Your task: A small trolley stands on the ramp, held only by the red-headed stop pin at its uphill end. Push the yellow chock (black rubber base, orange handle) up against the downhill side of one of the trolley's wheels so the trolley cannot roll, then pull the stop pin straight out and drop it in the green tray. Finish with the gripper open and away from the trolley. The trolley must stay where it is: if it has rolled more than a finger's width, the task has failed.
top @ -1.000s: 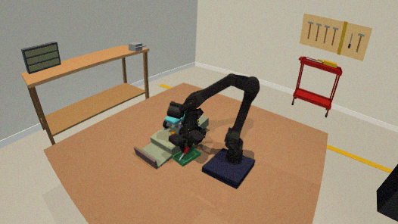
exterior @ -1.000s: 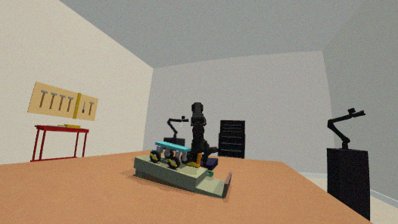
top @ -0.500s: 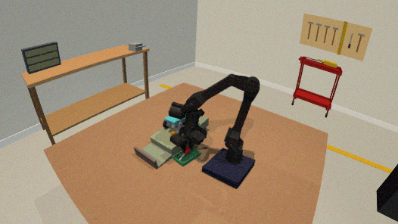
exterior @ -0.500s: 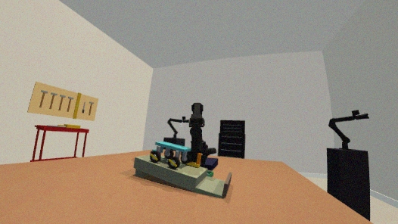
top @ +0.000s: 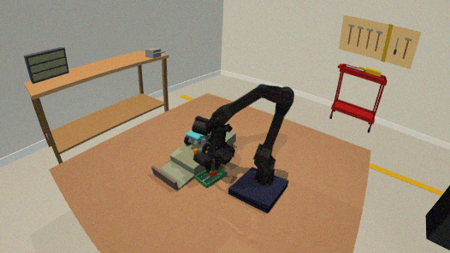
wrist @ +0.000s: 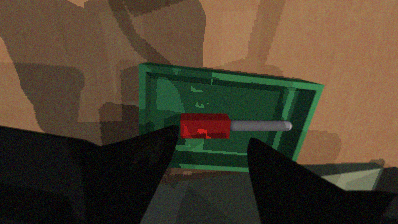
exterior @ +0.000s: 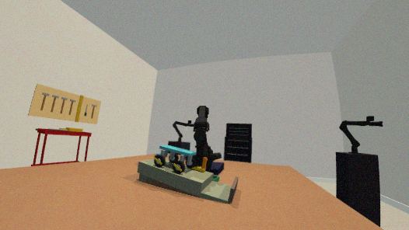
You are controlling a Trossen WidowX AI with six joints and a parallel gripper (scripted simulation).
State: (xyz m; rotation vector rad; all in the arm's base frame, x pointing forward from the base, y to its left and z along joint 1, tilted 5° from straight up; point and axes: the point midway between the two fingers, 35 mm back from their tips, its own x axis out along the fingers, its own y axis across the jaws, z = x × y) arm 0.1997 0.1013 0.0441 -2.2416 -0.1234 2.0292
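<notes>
The stop pin [top: 213, 173] [wrist: 205, 126], red head and grey shank, lies in the green tray [top: 207, 185] [wrist: 142, 95]. My gripper [wrist: 212, 138] is open just above the tray, its fingertips apart on either side of the pin's head in the wrist view, not clamped on it. The trolley [top: 195, 135] [exterior: 177, 150], with blue deck and yellow-hubbed wheels, stands on the ramp [exterior: 167, 176] [top: 185, 159]. The chock [exterior: 199, 169] [top: 195, 150], yellow with an orange handle [exterior: 204, 163], sits on the ramp just downhill of the trolley; whether it touches a wheel is hidden.
The ramp's low end has an upright end board [top: 164, 177] [exterior: 233, 189]. The arm's dark blue base [top: 258, 190] stands beside the tray. The arm and wrist hang close to the trolley's side. A workbench [top: 103, 70] and red cart [top: 359, 74] stand farther off.
</notes>
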